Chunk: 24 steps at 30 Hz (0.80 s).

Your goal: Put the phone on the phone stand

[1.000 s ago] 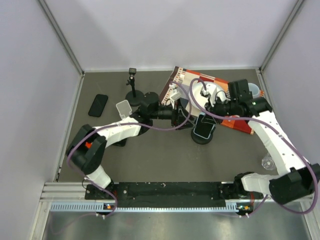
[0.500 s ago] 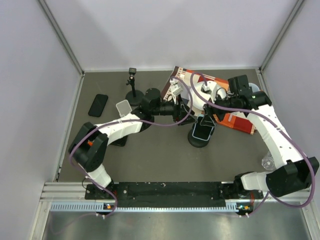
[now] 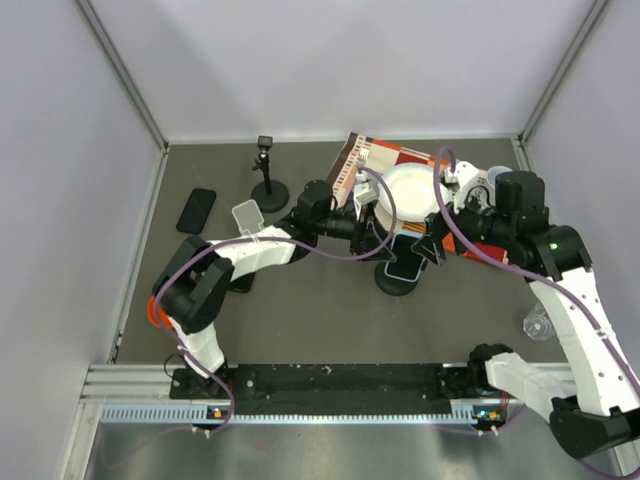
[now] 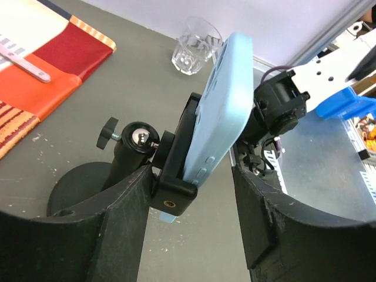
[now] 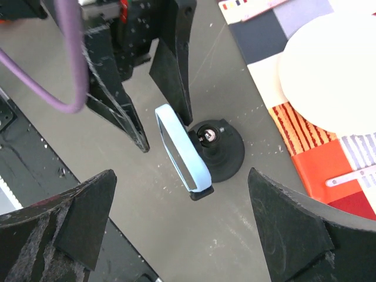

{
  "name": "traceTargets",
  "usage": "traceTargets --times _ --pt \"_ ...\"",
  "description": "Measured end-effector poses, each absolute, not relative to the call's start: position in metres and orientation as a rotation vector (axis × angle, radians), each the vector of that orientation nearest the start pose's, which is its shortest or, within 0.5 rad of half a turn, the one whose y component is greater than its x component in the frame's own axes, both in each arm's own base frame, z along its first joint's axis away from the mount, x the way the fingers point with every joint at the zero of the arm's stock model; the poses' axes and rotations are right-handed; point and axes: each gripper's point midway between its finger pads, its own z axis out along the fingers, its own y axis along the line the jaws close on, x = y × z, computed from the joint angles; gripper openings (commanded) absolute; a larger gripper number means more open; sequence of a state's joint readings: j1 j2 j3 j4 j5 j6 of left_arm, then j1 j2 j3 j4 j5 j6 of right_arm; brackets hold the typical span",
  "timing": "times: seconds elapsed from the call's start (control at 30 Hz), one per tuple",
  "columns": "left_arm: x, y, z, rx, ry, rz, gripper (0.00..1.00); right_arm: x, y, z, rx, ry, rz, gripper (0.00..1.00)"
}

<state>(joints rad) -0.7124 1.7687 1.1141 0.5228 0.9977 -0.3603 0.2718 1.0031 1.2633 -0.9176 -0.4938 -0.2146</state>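
Observation:
The phone [image 3: 405, 257], in a light blue case, stands tilted in the black clamp of the phone stand [image 3: 391, 283], which has a ball joint and a round black base. In the left wrist view the phone [image 4: 220, 100] rises from the clamp [image 4: 173, 179]. My left gripper [image 4: 191, 194] is open and straddles the clamp's lower end, its left finger close against the clamp and its right finger apart from the phone. My right gripper [image 5: 181, 175] hangs wide open above the phone [image 5: 181, 147] and the stand's base [image 5: 228, 155], holding nothing.
A colourful placemat [image 3: 362, 160] with a white plate [image 3: 405, 190] lies behind the stand. A clear glass [image 3: 537, 325] stands at the right. A black pole on a round base [image 3: 267, 183], a small white holder [image 3: 247, 215] and a dark flat phone [image 3: 197, 209] are at the left.
My right gripper has opened, let go of the phone and drawn back up and to the right. The left gripper has barely moved and still sits around the clamp.

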Motion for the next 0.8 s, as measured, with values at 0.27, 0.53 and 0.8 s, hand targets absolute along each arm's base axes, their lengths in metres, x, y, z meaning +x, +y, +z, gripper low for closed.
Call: traceTargets --times 0.27,0.53,0.8 --pt "0.236 -0.419 0.195 1.158 1.590 -1.599 0.38 0.221 0.134 0.288 -0.724 2.029 0.543 0.94" --pt "0.234 -0.424 0.194 1.184 1.559 -1.570 0.34 0.221 0.125 0.290 -0.692 2.023 0.486 0.94" --pt "0.233 -0.429 0.192 1.164 1.570 -1.546 0.44 0.218 0.117 0.298 -0.665 1.992 0.432 0.94"
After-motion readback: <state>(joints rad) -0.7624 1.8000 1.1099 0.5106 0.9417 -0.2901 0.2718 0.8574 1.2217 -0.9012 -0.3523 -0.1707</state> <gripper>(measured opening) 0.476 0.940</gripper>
